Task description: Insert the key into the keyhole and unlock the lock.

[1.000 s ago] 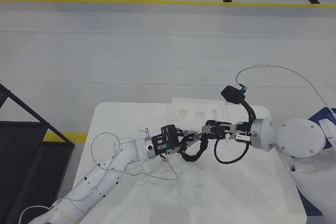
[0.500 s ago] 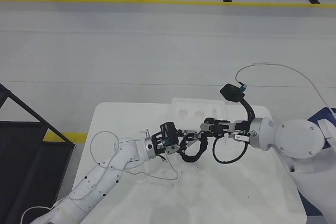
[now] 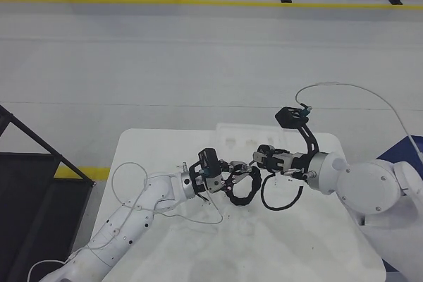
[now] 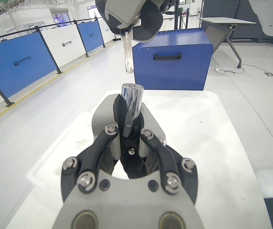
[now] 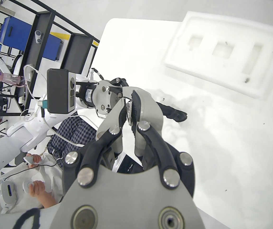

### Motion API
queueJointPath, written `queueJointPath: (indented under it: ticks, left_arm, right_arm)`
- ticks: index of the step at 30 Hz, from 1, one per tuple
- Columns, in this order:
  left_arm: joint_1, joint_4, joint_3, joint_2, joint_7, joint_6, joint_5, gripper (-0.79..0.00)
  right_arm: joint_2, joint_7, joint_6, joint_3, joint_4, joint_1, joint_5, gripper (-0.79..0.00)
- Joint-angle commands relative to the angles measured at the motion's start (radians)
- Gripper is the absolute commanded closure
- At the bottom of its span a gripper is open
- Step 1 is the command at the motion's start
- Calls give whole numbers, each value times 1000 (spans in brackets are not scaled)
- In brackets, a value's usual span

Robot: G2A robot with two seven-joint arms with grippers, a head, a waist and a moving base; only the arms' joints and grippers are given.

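Less gap now: right gripper (image 5: 129, 111) pinches silver key (image 4: 128, 55) just off chrome cylinder lock (image 4: 132, 95) clamped in left gripper (image 4: 128, 117); I expect insertion.

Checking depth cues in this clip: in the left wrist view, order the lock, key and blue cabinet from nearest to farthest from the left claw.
1. Lock, gripped in the left claw itself.
2. Key, just beyond the lock's end, held by the right claw.
3. Blue cabinet, on the floor behind.

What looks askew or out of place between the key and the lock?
Nothing is damaged. The key, in the right end effector, hangs apart from the lock, slightly tilted against its axis.
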Motion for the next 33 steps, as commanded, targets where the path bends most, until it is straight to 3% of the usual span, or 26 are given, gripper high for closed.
queueJointPath:
  ticks: [1,12,33]
  left_arm:
    - [0,0,0,0,0,0,0,0]
    - [20,6,7,-11,-9,18,-33,0]
    - [25,30,0,-29,46,28,-8,0]
  right_arm:
    - [0,0,0,0,0,0,0,0]
    - [1,-52,-12,2,-35,-43,-21,0]
    - [-10,-54,34,-40,-20,-26,-40,0]
